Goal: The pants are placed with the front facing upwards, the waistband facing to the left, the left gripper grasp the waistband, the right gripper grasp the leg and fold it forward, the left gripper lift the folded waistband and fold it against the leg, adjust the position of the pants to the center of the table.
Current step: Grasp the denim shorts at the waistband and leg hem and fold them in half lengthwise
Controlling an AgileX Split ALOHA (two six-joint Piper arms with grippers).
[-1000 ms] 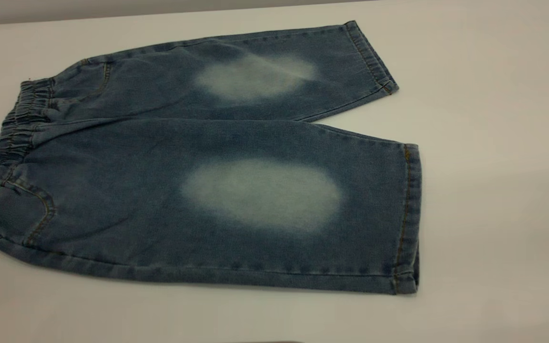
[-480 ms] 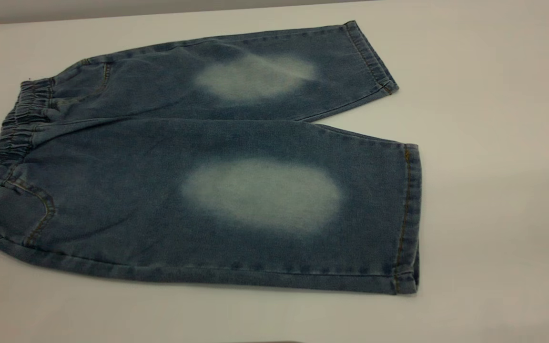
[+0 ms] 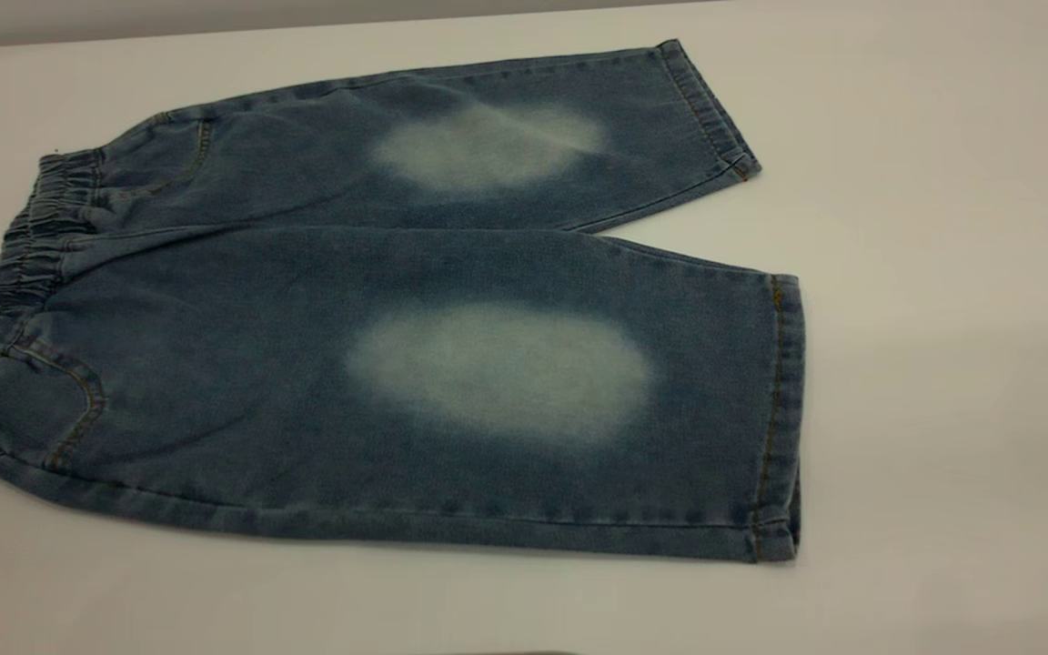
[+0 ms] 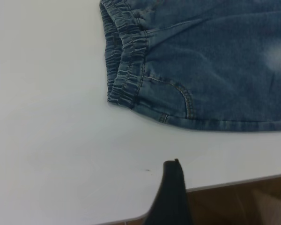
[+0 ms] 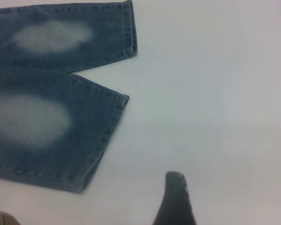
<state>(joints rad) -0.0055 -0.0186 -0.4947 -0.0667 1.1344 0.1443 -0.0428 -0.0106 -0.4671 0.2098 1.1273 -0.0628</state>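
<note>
Exterior view gave us the pants spread flat and front-up on the table, with no arm or claw in sight there. We found no brand, label or readable writing on the denim; only tan stitching ran along the pocket curve and the hems. Starting at the 9 o'clock side, the waistband sat puckered and gathered at the table's left margin. The long axis of the pants ran from 9 o'clock toward 3 o'clock, waist left, legs pointing right. Each leg carried a pale faded oval, and the two legs parted in a narrow V toward their hems, the far leg angling toward 1 o'clock. The near leg's hem ended right of the table's middle, leaving bare surface beyond it toward 3 o'clock.

From the left wrist view we saw the waistband and pocket corner lying on the white top, with one dark fingertip of the left gripper apart from the cloth, near the table's edge. From the right wrist view we saw both hems and one dark fingertip of the right gripper over bare table, clear of the fabric. We could not tell whether either claw was spread or closed.
</note>
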